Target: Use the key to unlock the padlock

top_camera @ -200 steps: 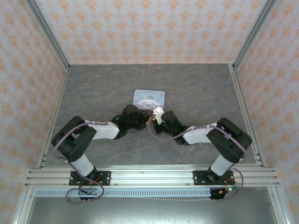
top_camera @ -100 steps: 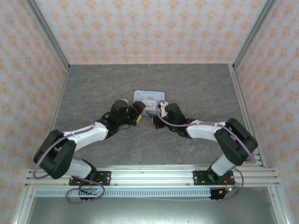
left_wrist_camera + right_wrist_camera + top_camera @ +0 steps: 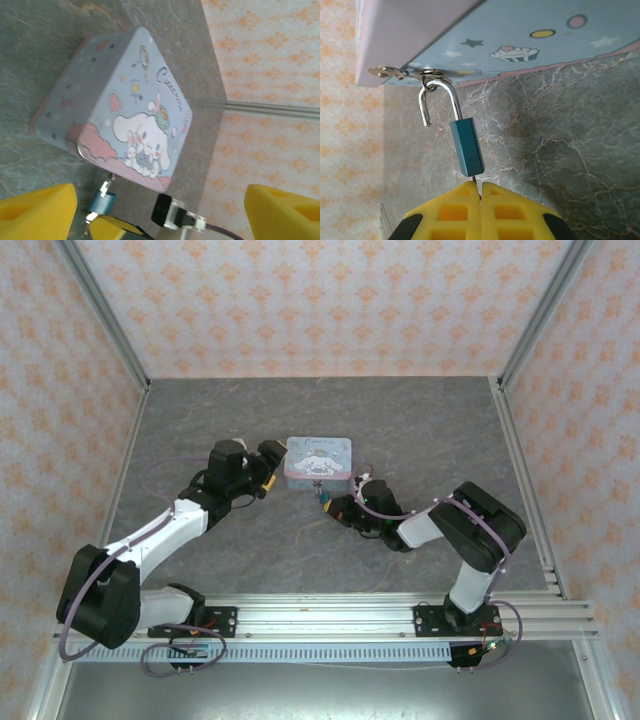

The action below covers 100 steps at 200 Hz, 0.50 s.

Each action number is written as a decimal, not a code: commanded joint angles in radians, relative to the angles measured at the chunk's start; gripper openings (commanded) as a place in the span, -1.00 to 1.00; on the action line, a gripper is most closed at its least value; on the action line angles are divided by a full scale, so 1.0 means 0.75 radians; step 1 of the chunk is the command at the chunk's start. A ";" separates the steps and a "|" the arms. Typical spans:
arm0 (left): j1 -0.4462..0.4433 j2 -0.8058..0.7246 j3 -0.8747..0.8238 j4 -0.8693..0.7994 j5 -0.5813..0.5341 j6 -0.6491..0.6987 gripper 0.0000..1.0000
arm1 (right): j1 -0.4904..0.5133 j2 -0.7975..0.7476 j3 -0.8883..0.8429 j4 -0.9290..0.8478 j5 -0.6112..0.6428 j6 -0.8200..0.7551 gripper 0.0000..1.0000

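Your right claw (image 3: 480, 192) is pinched shut on the thin key (image 3: 475, 180), blade in the base of the teal block padlock (image 3: 467, 146) at the tin (image 3: 520, 30)'s near edge — its shiny curved shackle (image 3: 440, 95), one end free, hooks the hasp (image 3: 415, 73). The left wrist view adds the glossy cartoon lid (image 3: 140, 115); your left claw (image 3: 160, 210) gapes wide, empty, left of it.

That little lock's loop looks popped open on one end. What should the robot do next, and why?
Probably let go of the key: the right jaws, shut on the key in the padlock, should open and back away, since the unlocking is done and the lock can stay hanging on the hasp. The shackle is open but hooked through that ring.
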<state>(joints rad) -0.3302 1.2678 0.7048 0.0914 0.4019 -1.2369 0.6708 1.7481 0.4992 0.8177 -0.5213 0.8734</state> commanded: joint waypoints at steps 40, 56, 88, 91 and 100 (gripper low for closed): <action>0.046 0.279 0.311 -0.374 0.047 0.479 0.73 | -0.043 -0.181 -0.028 -0.178 0.068 -0.114 -0.46; 0.046 0.336 0.383 -0.457 0.020 0.576 0.72 | -0.087 -0.219 -0.044 -0.172 0.034 -0.143 -0.24; 0.048 0.453 0.463 -0.502 0.079 0.657 0.69 | -0.131 -0.241 0.005 -0.202 -0.081 -0.260 -0.02; 0.048 0.464 0.463 -0.495 0.088 0.655 0.68 | -0.131 -0.235 0.014 -0.202 -0.092 -0.272 -0.01; 0.047 0.495 0.464 -0.482 0.104 0.652 0.64 | -0.130 -0.219 0.038 -0.207 -0.108 -0.297 0.00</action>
<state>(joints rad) -0.3000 1.5875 1.0290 -0.2081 0.4377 -0.8265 0.5720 1.5829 0.4839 0.6945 -0.5411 0.7460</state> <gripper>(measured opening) 0.840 0.490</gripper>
